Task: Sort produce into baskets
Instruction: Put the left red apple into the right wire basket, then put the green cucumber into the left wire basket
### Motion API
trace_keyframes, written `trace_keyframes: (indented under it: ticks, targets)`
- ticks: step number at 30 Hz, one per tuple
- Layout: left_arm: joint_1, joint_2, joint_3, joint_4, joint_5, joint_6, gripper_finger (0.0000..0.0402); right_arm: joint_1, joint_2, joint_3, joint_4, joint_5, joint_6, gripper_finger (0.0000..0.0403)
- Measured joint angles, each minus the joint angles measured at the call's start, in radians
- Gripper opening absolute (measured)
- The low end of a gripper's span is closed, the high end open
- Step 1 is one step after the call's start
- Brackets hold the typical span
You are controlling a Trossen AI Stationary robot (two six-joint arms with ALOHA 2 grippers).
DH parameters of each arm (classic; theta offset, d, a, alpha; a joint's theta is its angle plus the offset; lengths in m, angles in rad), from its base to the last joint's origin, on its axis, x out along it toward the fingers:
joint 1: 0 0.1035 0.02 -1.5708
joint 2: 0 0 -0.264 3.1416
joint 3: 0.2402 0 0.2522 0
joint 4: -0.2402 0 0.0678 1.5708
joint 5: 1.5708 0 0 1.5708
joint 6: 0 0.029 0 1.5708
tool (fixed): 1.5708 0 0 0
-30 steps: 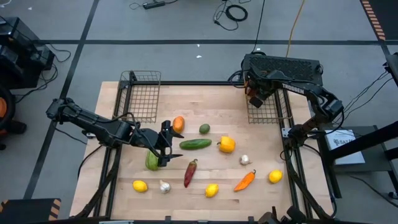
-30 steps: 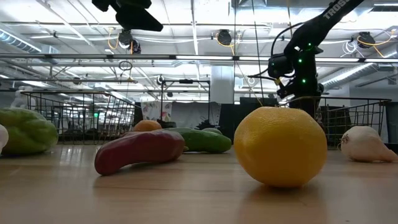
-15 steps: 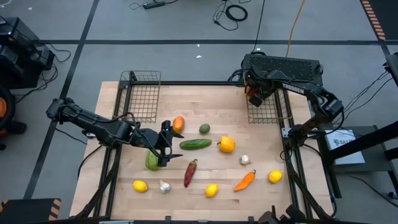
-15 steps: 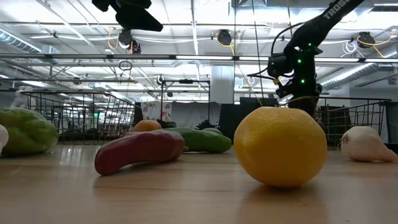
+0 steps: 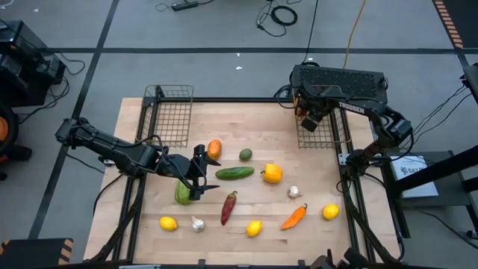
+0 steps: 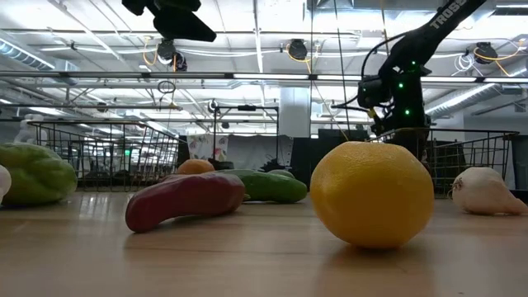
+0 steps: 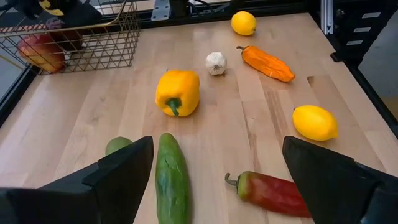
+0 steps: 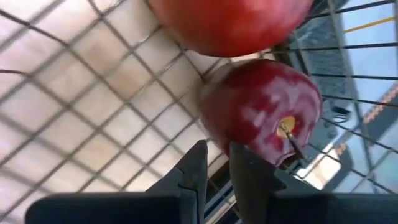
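Note:
My right gripper [image 8: 217, 158] reaches down into the right wire basket [image 5: 323, 136] at the table's far right, its fingers shut with only a slit between them. Two red apples [image 8: 233, 22] [image 8: 261, 112] lie on the basket floor just in front of it. My left gripper [image 5: 200, 173] hangs open above the table's left middle, over the left end of the cucumber [image 7: 171, 177], with the green squash [image 5: 181, 194] beside it. It holds nothing. The left basket [image 5: 172, 112] stands at the far left. My right gripper has one fingertip [image 8: 245, 165] showing in front of the lower edge of the nearer apple [image 8: 249, 140]. I cannot tell whether it touches the apple. Nothing lies between the fingers.
Loose on the wood lie an orange pepper [image 5: 214, 149], an avocado [image 5: 245, 155], a yellow pepper [image 5: 272, 174], two garlic bulbs [image 5: 294, 192] [image 5: 198, 223], a red chilli [image 5: 228, 207], an orange chilli [image 5: 293, 217] and three lemons [image 5: 169, 223] [image 5: 255, 228] [image 5: 330, 212].

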Motion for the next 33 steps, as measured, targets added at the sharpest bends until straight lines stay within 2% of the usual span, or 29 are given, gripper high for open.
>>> trace_keyframes:
  ticks: [4,16,24,33]
  targets:
    - [0.000,0.000,0.000,0.000,0.000,0.000,0.0361,-0.001,0.000,-0.012,0.021,0.042,0.000,0.0059]
    - [0.000,0.000,0.000,0.000,0.000,0.001,0.0361,0.000,0.001,-0.013,0.094,0.043,-0.015,0.0059]
    - [0.000,0.000,0.000,0.000,0.000,0.001,0.0361,0.008,-0.005,-0.013,0.071,0.035,-0.006,0.0059]
    - [0.000,0.000,0.000,0.000,0.000,0.001,0.0361,0.058,-0.181,-0.012,0.047,0.006,0.023,0.0059]
